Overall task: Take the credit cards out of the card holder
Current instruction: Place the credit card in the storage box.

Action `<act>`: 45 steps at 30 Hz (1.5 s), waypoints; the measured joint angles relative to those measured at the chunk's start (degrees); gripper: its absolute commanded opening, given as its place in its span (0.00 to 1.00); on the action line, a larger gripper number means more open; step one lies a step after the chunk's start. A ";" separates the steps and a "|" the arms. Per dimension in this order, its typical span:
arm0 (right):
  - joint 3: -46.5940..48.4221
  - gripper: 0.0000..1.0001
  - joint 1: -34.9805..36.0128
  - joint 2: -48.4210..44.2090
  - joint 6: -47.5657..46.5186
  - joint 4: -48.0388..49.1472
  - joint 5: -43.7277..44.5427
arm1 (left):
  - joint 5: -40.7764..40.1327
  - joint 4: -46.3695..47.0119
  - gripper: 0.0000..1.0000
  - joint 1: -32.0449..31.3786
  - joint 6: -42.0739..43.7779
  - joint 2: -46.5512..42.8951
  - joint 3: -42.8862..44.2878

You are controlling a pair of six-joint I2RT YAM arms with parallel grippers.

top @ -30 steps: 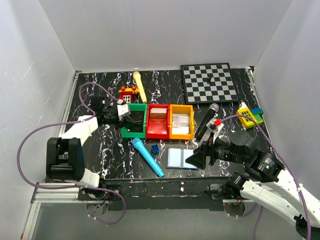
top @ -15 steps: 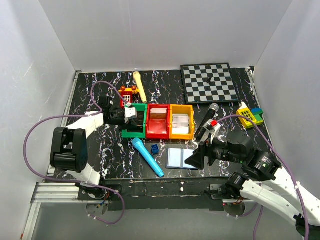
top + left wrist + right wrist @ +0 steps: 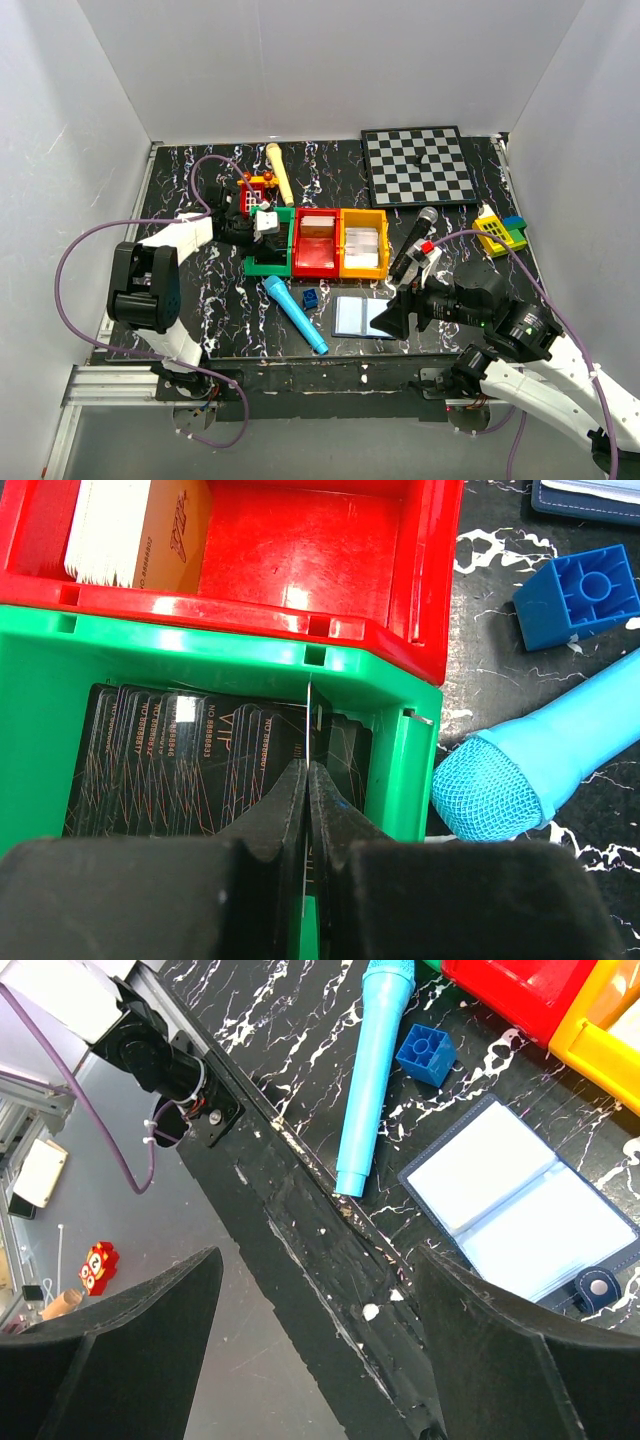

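The card holder (image 3: 357,316) lies open and flat near the table's front edge, its light blue-grey inside (image 3: 520,1210) facing up. My left gripper (image 3: 307,770) is shut on a credit card (image 3: 307,712), seen edge-on as a thin pale line between the pads. It hovers over the green bin (image 3: 200,652), where several black credit cards (image 3: 180,750) lie. From above, the left gripper (image 3: 262,224) is over the middle of the green bin. My right gripper (image 3: 318,1270) stands wide open and empty over the table's front edge, just right of the card holder (image 3: 386,318).
A red bin (image 3: 315,266) and a yellow bin (image 3: 363,268) adjoin the green one. A cyan toy microphone (image 3: 296,316) and a small blue brick (image 3: 311,297) lie left of the holder. A black microphone (image 3: 414,240), chessboard (image 3: 418,165) and yellow toy (image 3: 497,232) sit farther back.
My left gripper has come lower over the green bin, still shut. The right arm has barely moved.
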 measured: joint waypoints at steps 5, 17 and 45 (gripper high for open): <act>0.00 0.85 0.00 0.00 -0.07 -0.02 0.07 | -0.66 -0.28 0.00 -0.17 0.00 0.00 0.26; 0.00 0.86 0.00 0.13 -0.11 -0.07 0.26 | -2.99 -1.38 0.00 -0.70 0.44 -0.92 0.33; 0.00 0.86 0.00 0.22 -0.24 -0.33 1.09 | -5.38 -3.17 0.00 -1.29 0.42 -0.76 0.72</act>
